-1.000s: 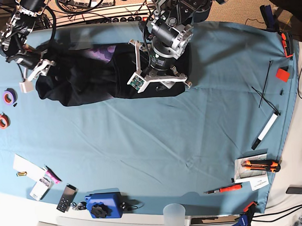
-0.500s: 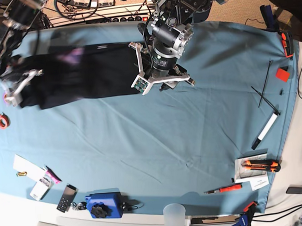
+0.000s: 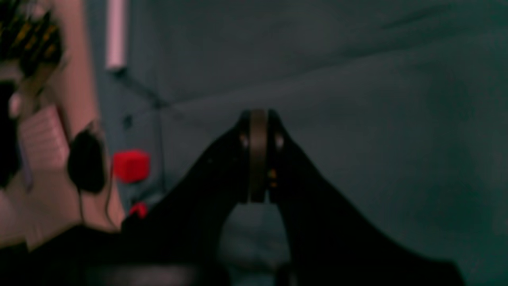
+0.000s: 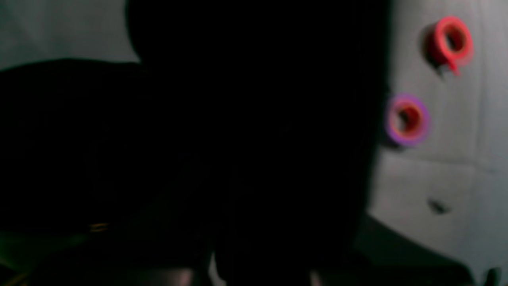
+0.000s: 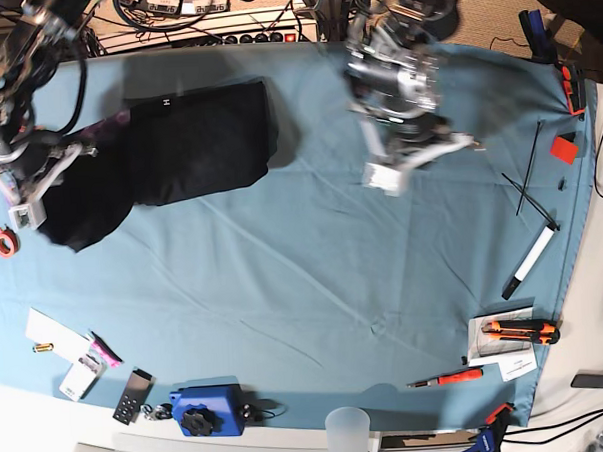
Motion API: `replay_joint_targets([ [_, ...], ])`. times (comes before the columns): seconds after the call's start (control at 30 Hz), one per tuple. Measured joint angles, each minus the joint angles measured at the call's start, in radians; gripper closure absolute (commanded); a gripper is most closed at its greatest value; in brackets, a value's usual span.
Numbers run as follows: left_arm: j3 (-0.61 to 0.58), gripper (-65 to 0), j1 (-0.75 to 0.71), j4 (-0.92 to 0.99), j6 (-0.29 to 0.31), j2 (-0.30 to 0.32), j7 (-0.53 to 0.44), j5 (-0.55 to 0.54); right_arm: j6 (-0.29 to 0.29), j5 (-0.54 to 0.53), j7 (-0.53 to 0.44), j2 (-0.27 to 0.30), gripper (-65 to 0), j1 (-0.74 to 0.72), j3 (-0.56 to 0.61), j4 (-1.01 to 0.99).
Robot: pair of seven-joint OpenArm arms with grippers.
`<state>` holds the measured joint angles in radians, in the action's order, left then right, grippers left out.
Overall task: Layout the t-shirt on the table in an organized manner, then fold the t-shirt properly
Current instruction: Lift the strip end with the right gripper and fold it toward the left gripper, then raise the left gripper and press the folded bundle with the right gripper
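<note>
The black t-shirt [image 5: 188,141] lies bunched at the back left of the teal table [image 5: 314,285]. Its left end is pulled up at my right gripper [image 5: 30,203], which is shut on the fabric. Dark cloth from the t-shirt [image 4: 238,139] fills most of the right wrist view. My left gripper [image 5: 418,151] hovers blurred right of the shirt, well apart from it. In the left wrist view this gripper [image 3: 258,119] is shut, with nothing between the fingers and bare table [image 3: 397,119] beneath.
A red tape roll [image 5: 6,242] [image 4: 452,39] and a purple one [image 4: 406,119] lie by the left edge. On the right are a red block [image 5: 563,146], a marker [image 5: 529,261], a utility knife [image 5: 521,328] and a screwdriver [image 5: 446,378]. A blue device [image 5: 204,410] sits at the front.
My left gripper let go of the shirt, shut, and swung right. The right arm lifted the shirt's left end.
</note>
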<state>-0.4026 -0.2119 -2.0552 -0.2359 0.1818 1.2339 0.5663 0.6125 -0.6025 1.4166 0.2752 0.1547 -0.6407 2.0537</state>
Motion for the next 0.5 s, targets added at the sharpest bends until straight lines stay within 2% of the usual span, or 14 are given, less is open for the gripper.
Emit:
replay_joint_targets([
  [0.13, 0.118, 0.0, -0.011, 0.0, 0.004, 0.016, 0.0, -0.064, 0.0, -0.023, 0.0, -0.035, 0.0, 0.035, 0.054, 0.061],
  [0.33, 0.237, 0.0, -0.012, 0.0, 0.004, 0.016, -0.015, -0.138, 0.028, -0.023, 0.0, -0.045, 0.0, 0.056, 0.321, 0.063],
  [0.5, 0.255, 0.0, -0.012, 0.0, 0.031, 0.015, -0.015, -0.161, 0.028, -0.019, -0.002, -0.045, 0.0, 0.056, 0.494, 0.063],
])
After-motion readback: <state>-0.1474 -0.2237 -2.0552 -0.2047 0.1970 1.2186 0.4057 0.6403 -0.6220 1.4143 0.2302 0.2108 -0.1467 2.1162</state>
